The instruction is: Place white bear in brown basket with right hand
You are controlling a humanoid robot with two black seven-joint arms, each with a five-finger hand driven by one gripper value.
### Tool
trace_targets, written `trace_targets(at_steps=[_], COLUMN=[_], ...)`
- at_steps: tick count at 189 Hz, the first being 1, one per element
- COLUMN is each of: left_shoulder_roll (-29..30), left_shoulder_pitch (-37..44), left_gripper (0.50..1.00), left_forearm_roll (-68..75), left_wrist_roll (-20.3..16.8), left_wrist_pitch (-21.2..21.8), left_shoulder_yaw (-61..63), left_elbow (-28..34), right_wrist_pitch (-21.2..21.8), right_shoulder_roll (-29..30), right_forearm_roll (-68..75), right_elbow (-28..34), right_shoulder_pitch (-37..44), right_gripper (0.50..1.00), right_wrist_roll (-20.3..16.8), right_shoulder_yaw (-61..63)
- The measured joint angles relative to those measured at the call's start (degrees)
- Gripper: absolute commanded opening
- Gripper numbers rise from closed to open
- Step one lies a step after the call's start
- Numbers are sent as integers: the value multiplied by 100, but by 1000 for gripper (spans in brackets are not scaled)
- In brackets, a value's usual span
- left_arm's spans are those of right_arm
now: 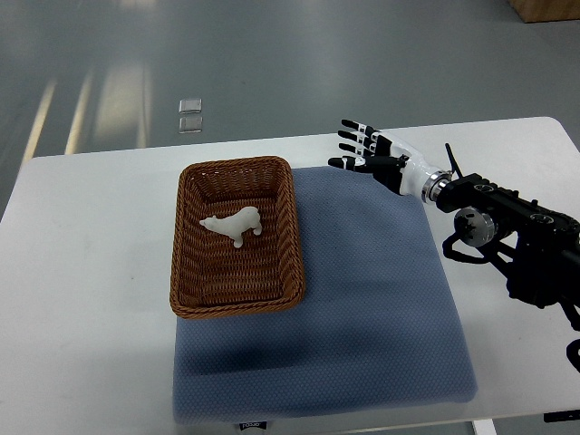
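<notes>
Hovering over the far right corner of the blue mat (326, 290), the right hand (370, 150) has its fingers (353, 136) spread out straight and loose, holding nothing and touching nothing as far as I can see. White bear (234, 223) is already sitting inside the brown basket (292, 245), on its feet, roughly mid-basket, snout pointing left. Basket sits on the left edge of the mat, well apart from the hand, all on a white table (82, 272).
</notes>
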Motion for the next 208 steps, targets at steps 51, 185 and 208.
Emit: trace_targets(at_steps=[51, 185, 208], left_shoulder_roll=[0, 0, 0], left_shoulder_pitch=[0, 1, 1], left_gripper=[1000, 1000, 1000], left_forearm_roll=[0, 0, 0], left_wrist_roll=[0, 0, 0], left_wrist_pitch=[0, 0, 0], left_shoulder_yaw=[0, 0, 0], left_elbow=[0, 3, 3], right_wrist_pitch=[46, 292, 292], right_shoulder_roll=[10, 26, 29], right_forearm_roll=[135, 142, 142], right_elbow=[-1, 43, 43], right_shoulder_pitch=[-120, -240, -240], right_gripper=[946, 946, 946], right_wrist_roll=[0, -8, -8], right_shoulder_yaw=[708, 993, 990])
